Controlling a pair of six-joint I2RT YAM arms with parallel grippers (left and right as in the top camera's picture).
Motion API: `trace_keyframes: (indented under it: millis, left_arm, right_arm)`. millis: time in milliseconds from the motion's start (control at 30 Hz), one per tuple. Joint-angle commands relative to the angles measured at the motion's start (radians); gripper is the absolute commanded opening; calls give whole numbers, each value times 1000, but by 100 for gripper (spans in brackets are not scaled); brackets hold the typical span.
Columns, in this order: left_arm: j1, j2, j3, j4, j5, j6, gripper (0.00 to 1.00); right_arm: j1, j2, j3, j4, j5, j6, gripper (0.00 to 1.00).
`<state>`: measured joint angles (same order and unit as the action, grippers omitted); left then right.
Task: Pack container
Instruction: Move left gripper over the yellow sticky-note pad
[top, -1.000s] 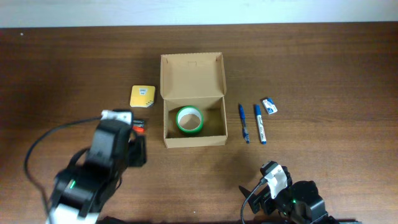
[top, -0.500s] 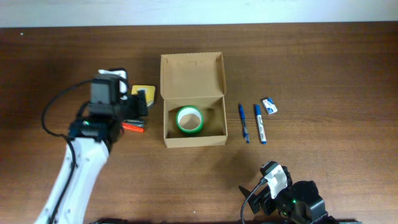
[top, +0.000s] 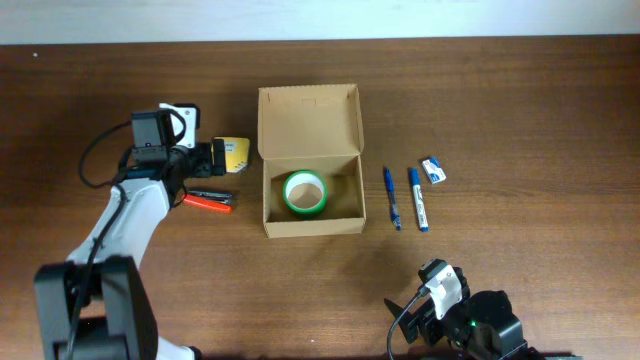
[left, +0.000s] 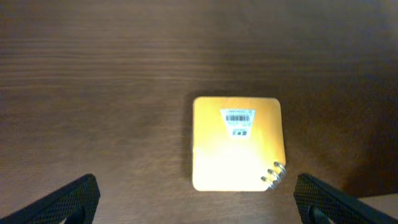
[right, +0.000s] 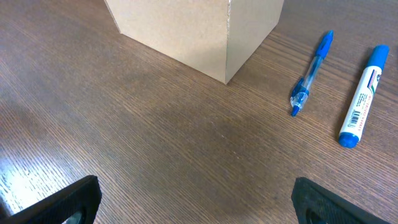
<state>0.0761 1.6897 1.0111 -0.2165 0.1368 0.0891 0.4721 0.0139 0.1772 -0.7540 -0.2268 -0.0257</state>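
Observation:
The container (top: 311, 115), a tan cardboard box with its lid flap standing open at the back, sits mid-table with a green tape roll (top: 304, 192) inside. Left of it lies a small yellow box (top: 236, 153). My left gripper (top: 217, 158) is open right beside it, on its left. In the left wrist view the yellow box (left: 237, 142) lies just ahead of my left gripper (left: 199, 205), between the lines of the two wide-spread fingers and untouched. My right gripper (right: 196, 202) is open over bare wood, with the container's corner (right: 199, 31) ahead of it.
A red tool (top: 208, 202) lies on the table below my left gripper. Right of the container lie a blue pen (top: 391, 197), a blue marker (top: 417, 198) and a small eraser (top: 433, 169). The right arm (top: 470, 325) rests at the front edge.
My left arm has swung from the front left up to the yellow box, and its jaws have widened. The red tool now lies uncovered. The right arm has not moved.

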Motion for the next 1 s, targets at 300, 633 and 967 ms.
trace_keyframes:
  millis: [300, 633, 967]
  left_arm:
    - [-29, 124, 7, 72, 62, 100, 100]
    - [-48, 128, 7, 79, 66, 46, 100]
    - [-50, 175, 7, 141, 89, 11, 100]
  right_arm:
    - [8, -11, -7, 3, -5, 8, 99]
    - [8, -11, -7, 3, -5, 8, 99]
    - [8, -11, -7, 3, -5, 8, 99]
